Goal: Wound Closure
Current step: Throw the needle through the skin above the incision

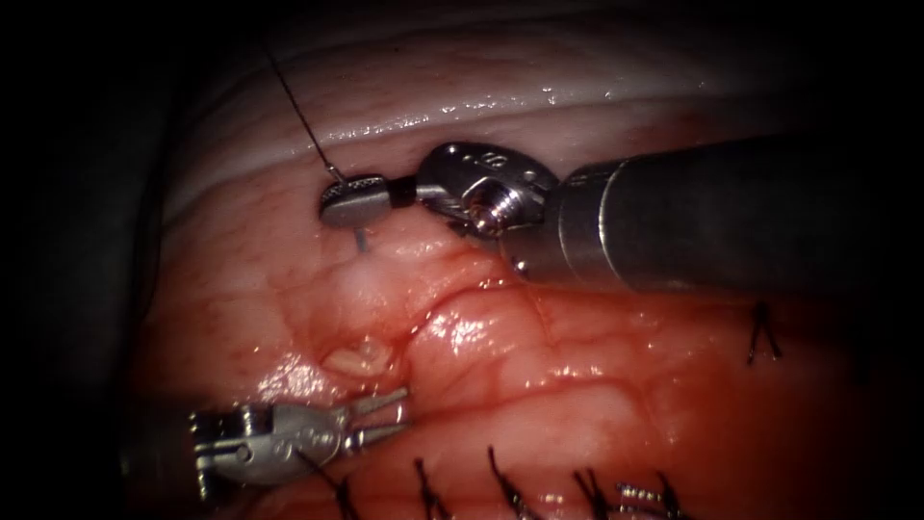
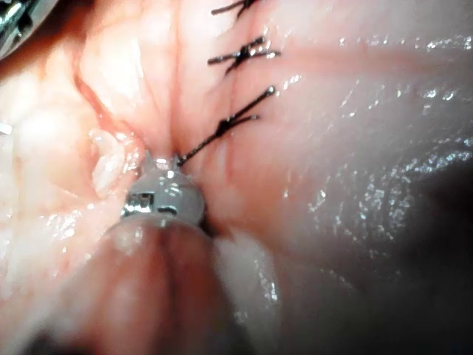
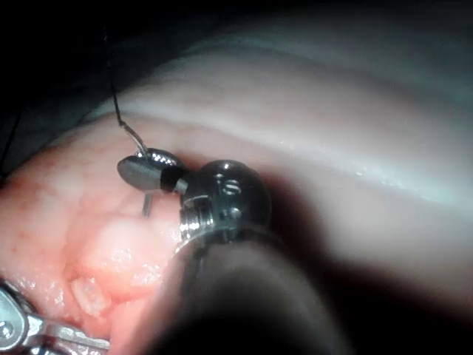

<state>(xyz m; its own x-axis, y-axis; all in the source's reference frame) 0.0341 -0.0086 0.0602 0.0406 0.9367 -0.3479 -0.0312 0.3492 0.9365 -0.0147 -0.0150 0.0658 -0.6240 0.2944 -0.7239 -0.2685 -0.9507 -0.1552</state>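
Observation:
My right tool [image 1: 352, 201] reaches in from the right, jaws shut across the curved needle [image 1: 360, 240] close to its thread end. Below the jaws a short length of needle runs down into the tissue [image 1: 289, 289] left of the cut [image 1: 435, 310]. The thread [image 1: 294, 101] rises from the needle's tail to the upper left. The right wrist view shows the same grip [image 3: 148, 168], the needle [image 3: 147, 203] meeting the tissue and the thread [image 3: 112, 81]. My left tool [image 1: 397, 408] lies low at the cut's left lip, jaws slightly open, holding nothing; its tip [image 2: 161, 164] rests against the tissue.
Several dark finished stitches [image 1: 500, 481] line the near edge, and another stitch [image 1: 764, 337] sits at the right. Red fluid wets the tissue around the cut. A pale fleck of tissue [image 1: 364, 358] lies just above the left tool's jaws. Knotted stitches [image 2: 229, 122] run past the left tool's tip.

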